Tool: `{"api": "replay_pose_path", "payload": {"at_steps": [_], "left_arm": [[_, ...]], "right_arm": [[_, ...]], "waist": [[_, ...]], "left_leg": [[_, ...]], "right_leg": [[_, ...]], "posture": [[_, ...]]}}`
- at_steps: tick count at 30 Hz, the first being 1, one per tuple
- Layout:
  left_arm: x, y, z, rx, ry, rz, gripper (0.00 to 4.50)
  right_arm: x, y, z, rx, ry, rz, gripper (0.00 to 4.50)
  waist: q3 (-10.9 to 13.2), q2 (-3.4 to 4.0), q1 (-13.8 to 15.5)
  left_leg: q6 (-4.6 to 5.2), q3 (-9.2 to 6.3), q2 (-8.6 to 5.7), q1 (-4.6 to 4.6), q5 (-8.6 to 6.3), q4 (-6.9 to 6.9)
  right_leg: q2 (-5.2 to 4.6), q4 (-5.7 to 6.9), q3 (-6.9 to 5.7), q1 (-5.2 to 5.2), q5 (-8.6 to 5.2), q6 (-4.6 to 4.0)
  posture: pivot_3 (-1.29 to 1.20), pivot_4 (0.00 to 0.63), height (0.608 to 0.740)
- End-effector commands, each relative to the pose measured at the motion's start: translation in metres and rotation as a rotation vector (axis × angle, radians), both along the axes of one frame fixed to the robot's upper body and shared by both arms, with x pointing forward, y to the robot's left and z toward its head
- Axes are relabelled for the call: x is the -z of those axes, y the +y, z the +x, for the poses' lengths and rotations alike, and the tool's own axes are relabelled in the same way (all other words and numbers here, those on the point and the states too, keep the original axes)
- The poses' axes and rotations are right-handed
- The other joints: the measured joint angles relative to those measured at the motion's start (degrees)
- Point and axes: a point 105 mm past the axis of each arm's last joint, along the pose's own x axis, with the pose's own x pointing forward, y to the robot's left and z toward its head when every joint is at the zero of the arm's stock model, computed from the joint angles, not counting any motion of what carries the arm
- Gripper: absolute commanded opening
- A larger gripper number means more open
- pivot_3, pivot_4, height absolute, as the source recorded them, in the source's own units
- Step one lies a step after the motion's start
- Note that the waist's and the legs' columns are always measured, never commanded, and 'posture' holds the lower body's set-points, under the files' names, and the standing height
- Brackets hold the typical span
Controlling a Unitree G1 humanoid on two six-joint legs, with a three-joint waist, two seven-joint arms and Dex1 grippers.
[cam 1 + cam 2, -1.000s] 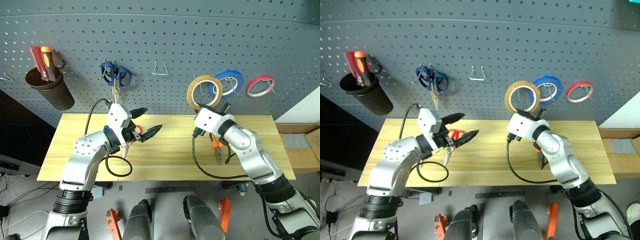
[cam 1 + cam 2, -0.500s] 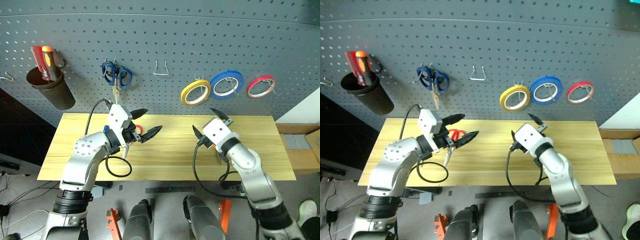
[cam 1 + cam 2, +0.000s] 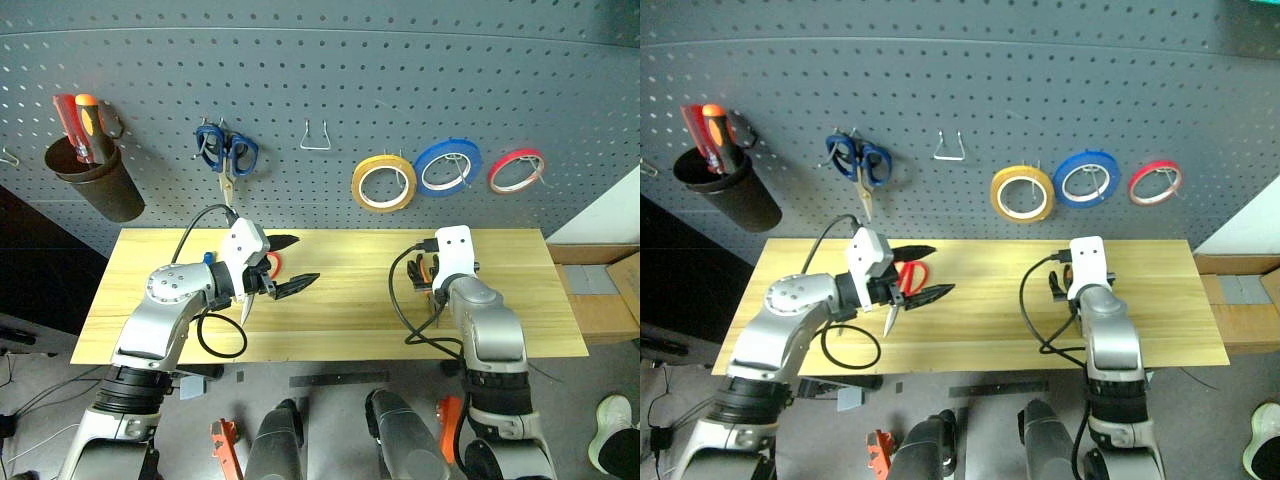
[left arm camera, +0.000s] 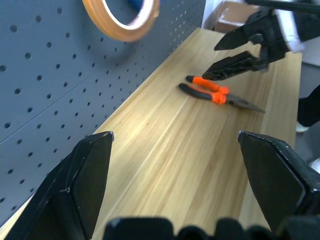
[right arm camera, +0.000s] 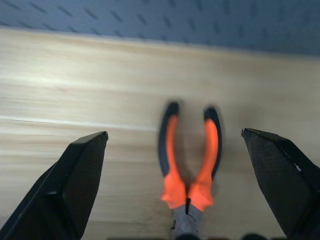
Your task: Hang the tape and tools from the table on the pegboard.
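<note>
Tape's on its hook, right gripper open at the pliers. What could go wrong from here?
1. The pliers lie flat on the table with handles spread. The open right gripper may catch one handle or scrape the wood.
2. The right arm's black cable loops beside the pliers and could snag or drag them.
3. The open left gripper hangs over the red scissors and might nudge them if lowered.

Grey floor [image 3: 40,385], cardboard boxes [image 3: 620,290] at right.
</note>
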Motion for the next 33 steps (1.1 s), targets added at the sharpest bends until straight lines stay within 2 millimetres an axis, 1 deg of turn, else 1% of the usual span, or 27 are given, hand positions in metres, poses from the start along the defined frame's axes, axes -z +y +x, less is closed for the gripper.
{"api": "replay_pose_path", "payload": {"at_steps": [1, 3, 10, 18, 21, 24, 26, 30, 33], "left_arm": [[-0.006, -0.001, -0.002, 0.022, -0.029, 0.006, 4.30], [-0.005, -0.001, -0.003, 0.026, -0.027, 0.007, 4.30], [-0.002, 0.001, -0.001, 0.011, -0.031, 0.004, 4.30], [0.001, -0.001, -0.002, 0.010, -0.033, 0.001, 4.30], [0.002, 0.000, -0.002, 0.007, -0.033, 0.001, 4.30], [0.003, 0.000, -0.003, 0.004, -0.034, 0.001, 4.30], [0.003, 0.001, -0.003, 0.001, -0.034, 0.001, 4.30], [0.004, 0.003, -0.004, -0.005, -0.031, 0.000, 4.30], [0.005, 0.003, -0.005, -0.008, -0.028, 0.000, 4.30]], "right_arm": [[0.011, -0.008, 0.005, 0.061, 0.028, 0.034, 4.46], [0.017, -0.010, 0.007, 0.075, 0.050, 0.041, 4.46], [0.043, -0.011, 0.008, 0.098, 0.145, 0.097, 4.46], [0.049, -0.026, 0.024, 0.118, 0.165, 0.091, 4.46], [0.051, -0.033, 0.027, 0.126, 0.191, 0.100, 4.46], [0.054, -0.035, 0.027, 0.134, 0.222, 0.127, 4.46], [0.056, -0.034, 0.025, 0.135, 0.245, 0.153, 4.46], [0.056, -0.020, 0.018, 0.102, 0.288, 0.202, 4.46], [0.059, -0.015, 0.012, 0.098, 0.309, 0.216, 4.46]], "waist": [[0.0, 0.00, 0.0], [0.0, 0.00, 0.0], [0.0, 0.00, 0.0], [0.0, 0.00, -0.1], [0.0, -0.01, -0.1], [0.0, -0.01, 0.0], [0.0, -0.01, 0.0], [0.0, -0.01, 0.0], [0.0, -0.01, 0.0]], "left_leg": [[0.00, -0.01, -0.01, -0.20, 0.00, 0.02], [0.00, -0.02, -0.02, -0.37, 0.00, 0.04], [0.01, -0.03, -0.04, -0.36, 0.00, 0.08], [0.01, -0.02, -0.04, -0.35, 0.01, 0.12], [0.01, -0.03, -0.05, -0.35, 0.01, 0.12], [0.01, -0.04, -0.04, -0.33, 0.01, 0.12], [0.01, -0.06, -0.04, -0.32, 0.01, 0.13], [0.01, -0.07, -0.04, -0.31, 0.01, 0.14], [0.01, -0.10, -0.02, -0.31, 0.01, 0.13]], "right_leg": [[-0.02, 0.01, -0.01, -0.17, 0.01, -0.01], [-0.06, 0.02, -0.02, -0.32, 0.01, -0.02], [-0.06, 0.08, -0.03, -0.31, 0.02, -0.02], [-0.04, 0.08, -0.03, -0.28, 0.05, -0.02], [-0.04, 0.08, -0.03, -0.26, 0.05, -0.02], [-0.04, 0.08, -0.03, -0.24, 0.06, -0.03], [-0.04, 0.08, -0.05, -0.22, 0.05, -0.03], [-0.04, 0.08, -0.06, -0.20, 0.06, -0.03], [-0.03, 0.08, -0.09, -0.20, 0.06, -0.03]], "posture": [[-0.14, 0.298, 0.740], [-0.14, 0.297, 0.740], [-0.14, 0.296, 0.740], [-0.13, 0.294, 0.740], [-0.13, 0.293, 0.740], [-0.12, 0.290, 0.740], [-0.13, 0.289, 0.740], [-0.13, 0.286, 0.740], [-0.14, 0.285, 0.740]]}}
